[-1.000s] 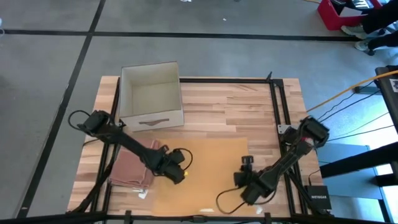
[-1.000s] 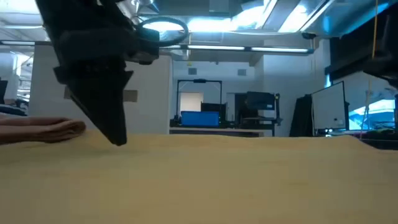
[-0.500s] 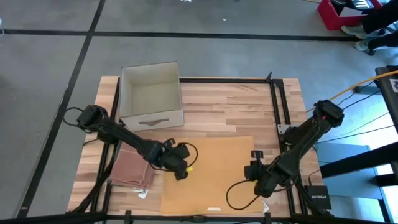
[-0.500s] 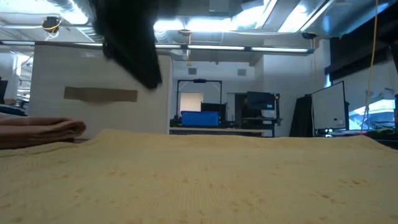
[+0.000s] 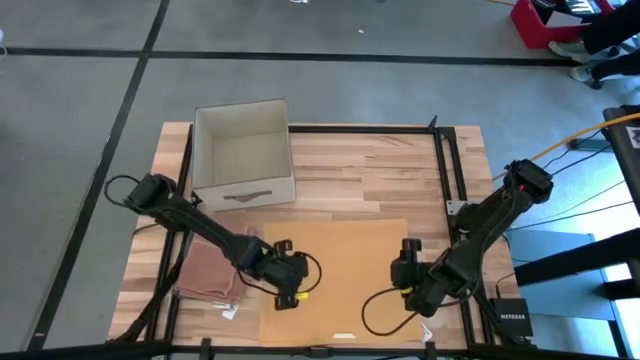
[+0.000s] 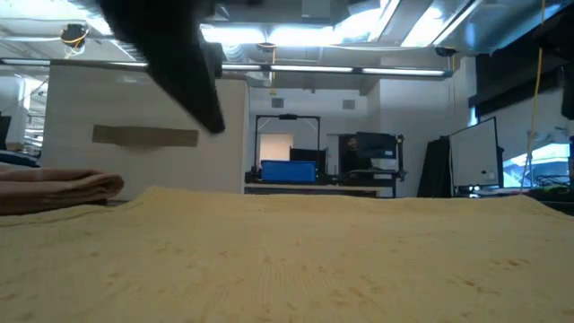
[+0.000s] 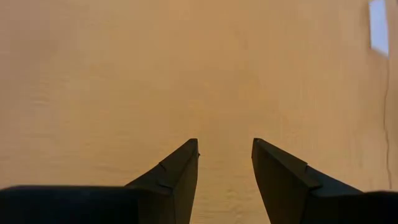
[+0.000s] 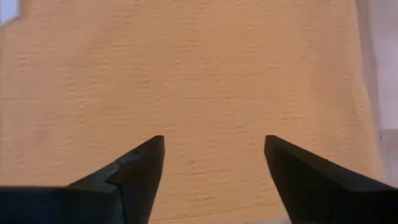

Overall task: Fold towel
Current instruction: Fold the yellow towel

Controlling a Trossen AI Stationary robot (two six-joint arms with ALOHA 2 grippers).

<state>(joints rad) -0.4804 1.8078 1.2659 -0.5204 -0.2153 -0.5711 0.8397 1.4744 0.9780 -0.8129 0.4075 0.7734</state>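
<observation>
A tan towel [image 5: 345,250] lies spread flat on the near half of the wooden table; it fills the foreground of the low view [image 6: 296,260]. My left gripper [image 5: 290,283] hovers over the towel's left part, open, with only cloth [image 7: 186,74] showing beyond its fingers [image 7: 225,149]. In the low view it hangs well above the cloth [image 6: 208,117]. My right gripper [image 5: 410,278] stands over the towel's right edge, open wide [image 8: 214,146] above the cloth [image 8: 199,74]. A small white label [image 5: 346,336] marks the towel near its near edge.
A folded pink towel [image 5: 208,275] lies at the table's left, beside the tan one [image 6: 58,188]. An open white box [image 5: 243,152] stands at the far left. A black frame rail [image 5: 450,180] runs along the table's right side. Bare wood [image 5: 370,175] lies beyond the towel.
My left gripper has risen off the tan towel and now hangs above it. My right gripper has risen over the same spot. The towel has shifted a little toward the table's right edge and lies flat.
</observation>
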